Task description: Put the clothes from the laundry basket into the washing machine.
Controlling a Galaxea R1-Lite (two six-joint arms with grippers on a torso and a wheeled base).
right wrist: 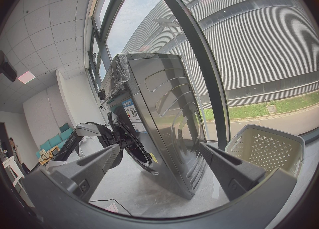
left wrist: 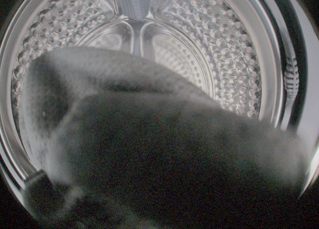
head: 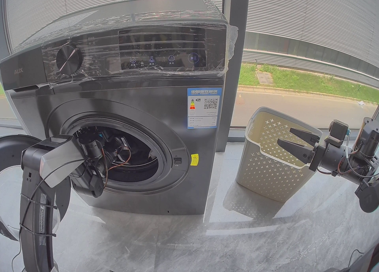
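Observation:
The grey washing machine stands with its round door swung open to the left. My left arm's wrist reaches into the door opening. In the left wrist view a grey garment lies blurred in front of the shiny steel drum and hides the gripper there. The cream laundry basket stands to the right of the machine, leaning slightly. My right gripper hovers open over the basket's rim with nothing between its fingers, also seen as the right gripper facing the machine's side.
Marble-patterned floor spreads in front of the machine and basket. A dark window pillar rises between them, with glass behind the basket. A cable lies on the floor near the machine.

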